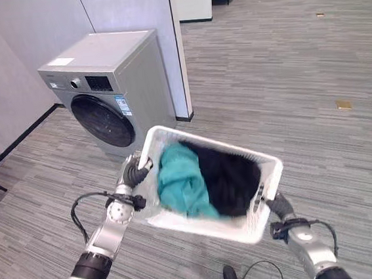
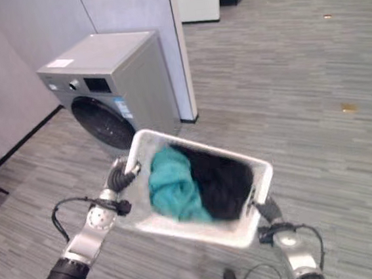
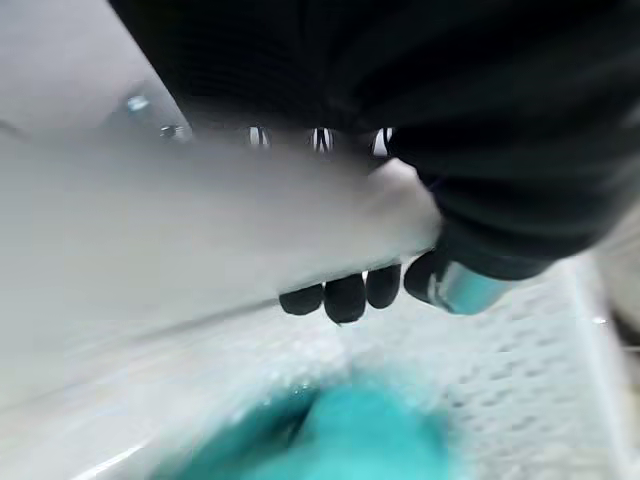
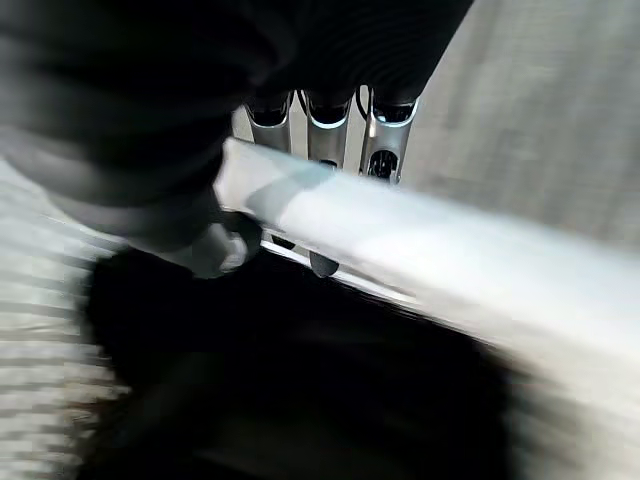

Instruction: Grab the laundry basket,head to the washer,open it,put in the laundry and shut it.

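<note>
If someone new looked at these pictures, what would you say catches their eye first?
Most likely the white laundry basket, held up in the middle of the head views with a teal garment and a black garment lying side by side inside it. The left hand and right hand each curl round the rim at opposite ends. Behind it, to the left, stands the grey washer with its round door closed.

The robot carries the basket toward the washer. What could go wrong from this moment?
1. The white laundry basket is tilted; the teal cloth or black garment might slide out.
2. The left hand and right hand each curl round only a rim, so a slip at either could drop it.
3. The washer door looks shut, and both hands are occupied.
</note>
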You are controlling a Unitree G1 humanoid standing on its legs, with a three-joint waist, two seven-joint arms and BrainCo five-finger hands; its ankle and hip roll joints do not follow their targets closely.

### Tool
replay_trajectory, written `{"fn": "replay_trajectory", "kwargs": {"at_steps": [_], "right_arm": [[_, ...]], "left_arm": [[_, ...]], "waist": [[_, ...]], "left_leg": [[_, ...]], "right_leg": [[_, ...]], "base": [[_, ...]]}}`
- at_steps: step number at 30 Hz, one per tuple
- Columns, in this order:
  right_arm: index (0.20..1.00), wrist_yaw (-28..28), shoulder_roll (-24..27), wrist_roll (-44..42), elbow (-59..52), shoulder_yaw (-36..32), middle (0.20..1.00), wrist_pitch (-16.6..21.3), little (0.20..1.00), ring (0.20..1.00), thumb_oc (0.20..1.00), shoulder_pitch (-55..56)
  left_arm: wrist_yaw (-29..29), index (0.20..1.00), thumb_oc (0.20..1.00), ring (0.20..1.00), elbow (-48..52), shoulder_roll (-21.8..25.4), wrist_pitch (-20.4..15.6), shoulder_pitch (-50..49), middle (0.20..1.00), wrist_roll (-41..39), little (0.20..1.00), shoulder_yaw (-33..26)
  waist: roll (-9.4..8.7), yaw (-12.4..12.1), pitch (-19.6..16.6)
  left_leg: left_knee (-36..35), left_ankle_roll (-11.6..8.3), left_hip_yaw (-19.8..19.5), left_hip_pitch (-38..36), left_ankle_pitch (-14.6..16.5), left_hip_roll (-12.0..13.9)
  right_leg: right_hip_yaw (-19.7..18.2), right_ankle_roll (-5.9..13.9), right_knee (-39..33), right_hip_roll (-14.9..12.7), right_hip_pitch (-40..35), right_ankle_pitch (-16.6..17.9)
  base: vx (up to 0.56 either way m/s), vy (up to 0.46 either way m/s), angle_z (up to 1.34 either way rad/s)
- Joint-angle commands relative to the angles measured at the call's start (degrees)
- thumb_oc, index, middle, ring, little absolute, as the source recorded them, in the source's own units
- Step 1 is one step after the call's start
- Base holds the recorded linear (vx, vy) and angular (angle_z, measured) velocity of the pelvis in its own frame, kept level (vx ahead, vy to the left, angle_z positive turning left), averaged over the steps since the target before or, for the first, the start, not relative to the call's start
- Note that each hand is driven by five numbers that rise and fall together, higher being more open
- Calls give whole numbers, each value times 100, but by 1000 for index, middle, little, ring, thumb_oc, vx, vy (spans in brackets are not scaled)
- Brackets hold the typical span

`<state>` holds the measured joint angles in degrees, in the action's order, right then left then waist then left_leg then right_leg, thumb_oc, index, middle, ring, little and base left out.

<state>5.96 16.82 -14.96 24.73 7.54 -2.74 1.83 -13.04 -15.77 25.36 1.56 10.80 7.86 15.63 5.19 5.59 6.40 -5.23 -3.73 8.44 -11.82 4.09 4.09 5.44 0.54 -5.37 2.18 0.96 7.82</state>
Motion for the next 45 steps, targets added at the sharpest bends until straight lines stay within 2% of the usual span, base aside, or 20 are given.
{"fn": "replay_trajectory", "kwargs": {"at_steps": [1, 10, 15, 21, 30, 36, 42, 45], "right_arm": [[200, 328, 423, -83, -27, -822, 200, 284, 200, 200, 200, 17], [200, 195, 603, -317, -599, -891, 200, 234, 200, 200, 200, -117], [200, 175, 913, -434, -903, -947, 200, 177, 200, 200, 200, -391], [200, 63, 1553, -539, -1089, -834, 200, -17, 200, 200, 200, -1019], [200, -114, 1969, -759, -1209, -646, 200, -85, 200, 200, 200, -1441], [200, -173, 2179, -949, -1389, -654, 200, -84, 200, 200, 200, -1619], [200, -111, 2112, -924, -1341, -686, 200, -72, 200, 200, 200, -1701], [200, -53, 1986, -920, -1283, -750, 200, -61, 200, 200, 200, -1716]], "left_arm": [[-527, 200, 200, 200, 129, 642, -427, 478, 200, 38, 200, -937], [-467, 200, 200, 200, 184, 666, -412, 537, 200, 29, 200, -941], [-397, 200, 200, 200, 198, 727, -388, 562, 200, 13, 200, -941], [-308, 200, 200, 200, 168, 958, -341, 814, 200, -64, 200, -865], [-270, 200, 200, 200, 157, 1148, -373, 1048, 200, -250, 200, -855], [-249, 200, 200, 200, 184, 1295, -404, 1140, 200, -386, 200, -845], [-282, 200, 200, 200, 230, 1335, -410, 1110, 200, -418, 200, -915], [-300, 200, 200, 200, 227, 1336, -410, 1115, 200, -405, 200, -908]], "waist": [[-308, -60, -282], [-359, -104, -267], [-409, -141, -271], [-563, -255, -253], [-766, -356, -190], [-916, -427, -55], [-955, -462, 46], [-959, -455, 113]], "left_leg": [[23, 54, 72, 188, 244, 292], [23, 43, 21, 225, 222, 303], [23, 44, -12, 247, 212, 308], [46, 51, -62, 296, 205, 324], [160, 74, -127, 433, 249, 329], [620, 241, -244, 794, 485, 145], [903, 416, -252, 1066, 641, -47], [1008, 579, -275, 1148, 758, -229]], "right_leg": [[39, 751, 47, -1146, -435, -822], [69, 736, 48, -1142, -438, -835], [102, 730, 60, -1142, -436, -836], [119, 726, 90, -1132, -421, -841], [171, 736, 187, -1146, -352, -885], [120, 806, 329, -1331, -174, -853], [8, 892, 420, -1495, 53, -727], [-120, 961, 647, -1650, 221, -667]], "base": [[10, -5, 7], [4, -2, 3], [14, 4, 5], [11, 16, 12], [8, 11, 1], [14, 117, 3], [-25, 125, 3], [-17, 230, -5]]}}
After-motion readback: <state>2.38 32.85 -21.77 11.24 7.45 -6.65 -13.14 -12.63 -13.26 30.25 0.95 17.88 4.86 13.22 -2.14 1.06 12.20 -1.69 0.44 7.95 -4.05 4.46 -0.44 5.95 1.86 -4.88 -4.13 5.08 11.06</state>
